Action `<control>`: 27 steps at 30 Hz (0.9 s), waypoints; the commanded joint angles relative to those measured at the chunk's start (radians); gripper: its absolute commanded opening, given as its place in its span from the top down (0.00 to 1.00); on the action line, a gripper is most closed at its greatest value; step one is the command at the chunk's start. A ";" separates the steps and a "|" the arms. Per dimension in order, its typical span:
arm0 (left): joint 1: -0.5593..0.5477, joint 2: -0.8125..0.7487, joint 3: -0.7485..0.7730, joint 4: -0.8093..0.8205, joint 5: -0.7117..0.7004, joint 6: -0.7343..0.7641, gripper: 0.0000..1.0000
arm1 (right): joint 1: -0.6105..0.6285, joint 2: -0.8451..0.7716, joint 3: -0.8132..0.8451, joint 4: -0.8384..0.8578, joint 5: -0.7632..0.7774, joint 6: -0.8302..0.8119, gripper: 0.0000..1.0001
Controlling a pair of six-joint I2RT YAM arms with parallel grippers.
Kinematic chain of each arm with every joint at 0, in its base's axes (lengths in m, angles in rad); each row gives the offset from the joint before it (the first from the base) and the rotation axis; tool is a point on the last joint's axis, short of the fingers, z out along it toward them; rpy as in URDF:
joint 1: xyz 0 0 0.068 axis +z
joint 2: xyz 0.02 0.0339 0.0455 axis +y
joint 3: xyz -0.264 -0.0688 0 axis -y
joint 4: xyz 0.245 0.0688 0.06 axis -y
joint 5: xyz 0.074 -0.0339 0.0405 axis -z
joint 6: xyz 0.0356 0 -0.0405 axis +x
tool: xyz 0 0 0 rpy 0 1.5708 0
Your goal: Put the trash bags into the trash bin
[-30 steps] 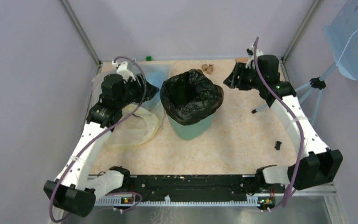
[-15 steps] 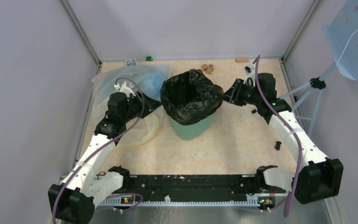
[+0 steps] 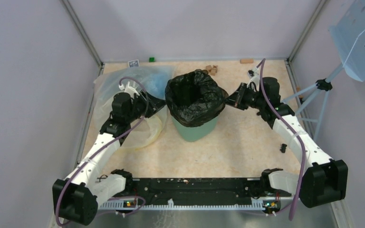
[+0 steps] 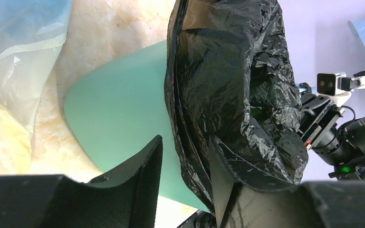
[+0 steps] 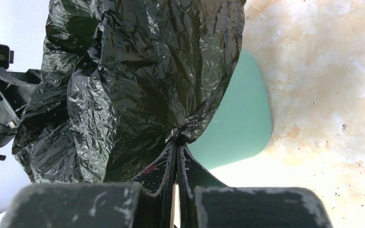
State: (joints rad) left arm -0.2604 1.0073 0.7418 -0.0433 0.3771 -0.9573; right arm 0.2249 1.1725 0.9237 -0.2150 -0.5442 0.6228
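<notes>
Bag of crinkly black plastic [image 3: 195,97] sits in the mint-green plastic bin [image 3: 192,132], draped over its rim. Right gripper [image 5: 176,156] is clamped on its right edge; left gripper [image 4: 185,142], jaws apart, straddles its left edge.

- The trash bin [image 3: 193,129] shows only its lower wall. Its rim and inside are hidden under the black trash bag [image 3: 193,97].
- Left of the bin, the left arm [image 3: 100,145] covers part of a clear bag [image 3: 111,80], whose blue and yellow contents are a blur.
- Beyond the bin, small brown bits [image 3: 212,69] are too small to name.
- Right of the bin, a tiny black item [image 3: 283,147] cannot be made out.
</notes>
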 commanded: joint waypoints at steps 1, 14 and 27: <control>0.004 0.003 -0.026 0.098 0.016 -0.026 0.55 | -0.007 -0.008 -0.016 0.057 -0.030 0.021 1.00; 0.010 0.070 -0.083 0.194 0.041 -0.054 0.56 | -0.007 0.030 -0.066 0.080 -0.025 0.000 1.00; 0.012 0.136 -0.124 0.224 0.079 -0.018 0.57 | -0.007 0.086 -0.150 0.149 -0.027 -0.013 1.00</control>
State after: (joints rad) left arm -0.2508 1.1259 0.6235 0.1135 0.4267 -0.9977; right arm 0.2241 1.2415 0.7830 -0.1356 -0.5552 0.6285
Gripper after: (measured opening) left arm 0.436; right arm 0.004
